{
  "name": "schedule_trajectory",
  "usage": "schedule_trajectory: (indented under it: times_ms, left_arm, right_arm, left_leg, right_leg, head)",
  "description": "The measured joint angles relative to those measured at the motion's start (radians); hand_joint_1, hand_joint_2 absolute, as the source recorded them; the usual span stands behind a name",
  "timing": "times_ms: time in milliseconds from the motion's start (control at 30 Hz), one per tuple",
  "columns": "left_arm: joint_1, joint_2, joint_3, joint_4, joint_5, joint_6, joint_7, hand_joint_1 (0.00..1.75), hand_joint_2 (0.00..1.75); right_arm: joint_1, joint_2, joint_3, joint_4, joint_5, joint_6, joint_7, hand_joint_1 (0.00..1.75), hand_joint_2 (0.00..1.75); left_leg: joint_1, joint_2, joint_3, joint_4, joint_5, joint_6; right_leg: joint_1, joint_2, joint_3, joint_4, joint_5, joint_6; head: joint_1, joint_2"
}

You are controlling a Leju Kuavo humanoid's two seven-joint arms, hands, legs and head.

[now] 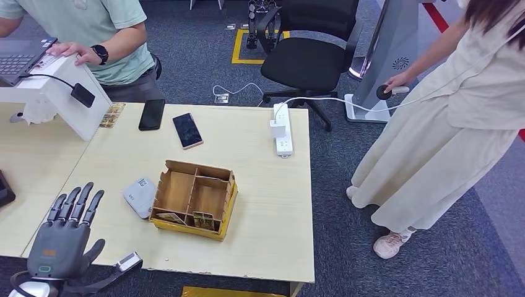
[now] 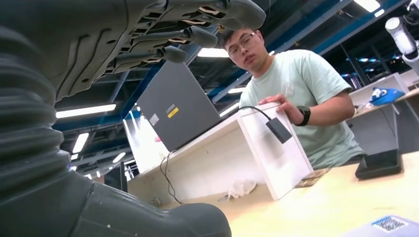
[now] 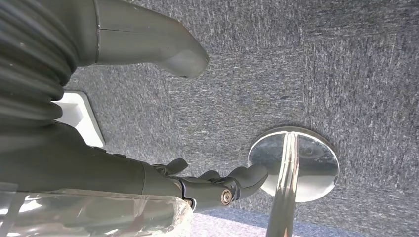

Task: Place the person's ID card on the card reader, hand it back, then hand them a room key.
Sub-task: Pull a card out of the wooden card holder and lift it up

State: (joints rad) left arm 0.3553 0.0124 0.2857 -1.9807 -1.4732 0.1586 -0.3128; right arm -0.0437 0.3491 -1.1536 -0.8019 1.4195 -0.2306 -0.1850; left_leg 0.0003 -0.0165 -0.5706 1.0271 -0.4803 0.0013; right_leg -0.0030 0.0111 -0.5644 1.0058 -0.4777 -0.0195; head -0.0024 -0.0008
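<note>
1. My left hand (image 1: 65,238) hovers over the near left corner of the table (image 1: 272,216). Its fingers (image 1: 77,203) are spread flat and released, holding nothing. In the left wrist view the same hand (image 2: 148,39) stretches out above the tabletop, palm empty.
2. A white stand (image 1: 56,93) sits at the far left with a laptop (image 1: 18,59) on top. A seated person in a green shirt rests a hand (image 1: 77,51) on it.
3. The card reader (image 1: 139,196), a small grey-white pad, lies flat on the table just beside the left wall of the wooden box (image 1: 195,198).
4. The wooden box is open and split into compartments. Cards (image 1: 186,218) stand in the near compartments. I cannot tell which of them is a room key, and I cannot make out an ID card.
5. Two phones (image 1: 151,114) (image 1: 187,130) lie face up at the far edge of the table.
6. A white power strip (image 1: 283,130) lies near the far right corner.
7. A second person in a pale dress (image 1: 433,154) stands to the right of the table.
8. My right hand (image 3: 148,123) hangs over grey carpet, near a chrome round base (image 3: 296,165). Its fingers curl loosely around nothing.
</note>
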Motion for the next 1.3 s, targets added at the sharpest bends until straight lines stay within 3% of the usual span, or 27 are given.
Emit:
schedule_trajectory:
  times_ms: [367, 567, 1000, 1300]
  left_arm:
    - [0.002, -0.001, -0.089, 0.002, -0.029, 0.037, 0.033, 0.0, 1.75]
    - [-0.038, 0.027, -0.193, 0.038, -0.025, 0.034, 0.088, 0.0, 1.75]
    - [-0.15, 0.055, -0.366, 0.203, -0.003, 0.009, 0.109, 0.0, 1.75]
    - [-0.177, 0.075, -0.416, 0.266, 0.001, 0.013, 0.124, 0.0, 1.75]
  right_arm:
    - [-0.006, 0.001, 0.002, 0.0, 0.0, 0.0, 0.003, 0.0, 1.75]
    - [-0.011, 0.004, 0.005, 0.0, 0.013, 0.0, 0.007, 0.0, 1.75]
    - [-0.022, 0.004, 0.025, 0.014, 0.041, 0.0, 0.017, 0.0, 1.75]
    - [-0.024, 0.004, 0.029, 0.024, 0.041, -0.002, 0.018, 0.0, 1.75]
  left_leg:
    - [0.0, 0.0, 0.0, 0.0, 0.0, 0.0]
    - [0.0, 0.0, 0.0, 0.0, 0.0, 0.0]
    - [0.0, 0.0, 0.0, 0.0, 0.0, 0.0]
    - [0.0, 0.0, 0.0, 0.0, 0.0, 0.0]
  right_leg:
    - [0.0, 0.0, 0.0, 0.0, 0.0, 0.0]
    - [0.0, 0.0, 0.0, 0.0, 0.0, 0.0]
    - [0.0, 0.0, 0.0, 0.0, 0.0, 0.0]
    - [0.0, 0.0, 0.0, 0.0, 0.0, 0.0]
  head:
    - [0.0, 0.0]
    - [0.0, 0.0]
    - [0.0, 0.0]
    - [0.0, 0.0]
